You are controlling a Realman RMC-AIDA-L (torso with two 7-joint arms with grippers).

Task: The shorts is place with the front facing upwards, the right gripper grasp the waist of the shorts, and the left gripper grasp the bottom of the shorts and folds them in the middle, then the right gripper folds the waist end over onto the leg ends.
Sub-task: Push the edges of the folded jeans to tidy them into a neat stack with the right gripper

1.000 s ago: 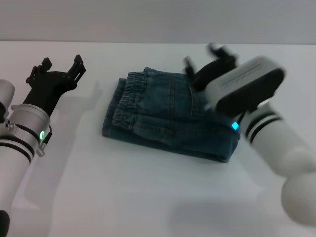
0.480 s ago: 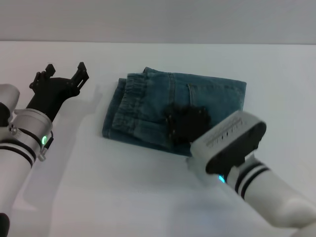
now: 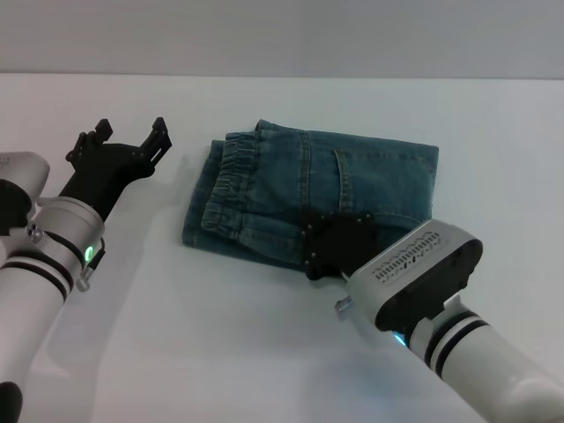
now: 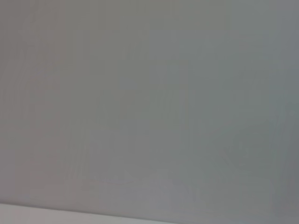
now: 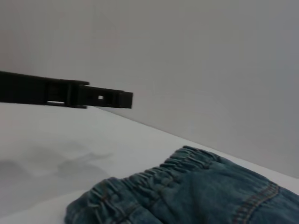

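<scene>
Blue denim shorts [image 3: 308, 198] folded into a compact rectangle, lying flat near the middle of the white bench [image 3: 220, 352]. Puckered elastic waistband [image 3: 227, 181] stacked at the robot's left end of the fold, seen again up close in the right wrist view [image 5: 154, 179]. Straight far edge of the fold on the robot's right, toward the rear of the bench; leg hems not told apart in these views.

Left end effector [image 3: 128, 145], a black two-fingered claw on a silver-white arm with a green light, raised above bare bench to the left of the shorts, well apart from the cloth; fingers [image 3: 159, 134] spread with a clear gap, nothing between them. Left wrist view only blank grey.

Right end effector [image 3: 339, 242], a black claw on a silver-white arm, at the near edge of the fold, over the denim; fingers pressed together; cannot be told whether touching the cloth.
</scene>
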